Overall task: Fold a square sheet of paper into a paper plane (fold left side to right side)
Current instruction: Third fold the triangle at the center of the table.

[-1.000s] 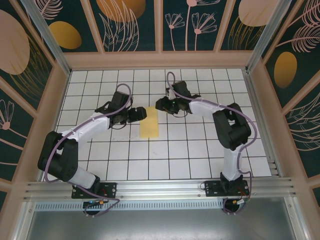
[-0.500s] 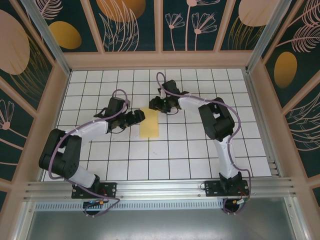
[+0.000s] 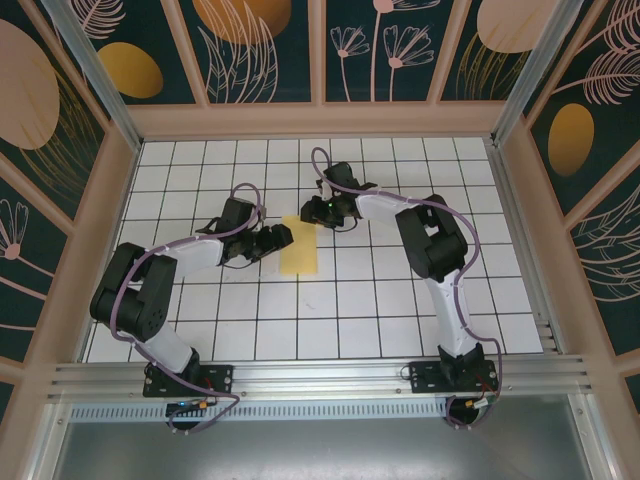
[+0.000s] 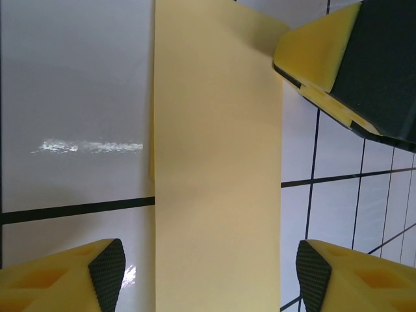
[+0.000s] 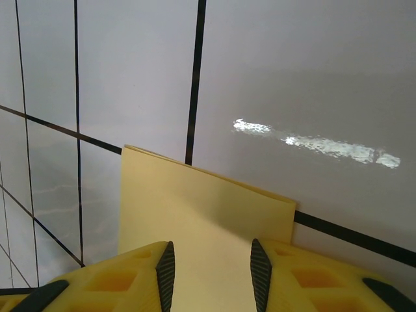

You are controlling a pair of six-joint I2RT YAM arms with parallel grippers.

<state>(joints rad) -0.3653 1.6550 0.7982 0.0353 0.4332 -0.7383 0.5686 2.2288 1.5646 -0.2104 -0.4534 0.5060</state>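
One folded yellow sheet [image 3: 298,250], left end effector [image 3: 279,238], right end effector [image 3: 311,211], both spread

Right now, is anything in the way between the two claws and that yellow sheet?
Nothing visible. The folded yellow paper sheet lies bare on the white tiled table. The left claw stands open astride the strip, and the right claw hangs open over its far end.
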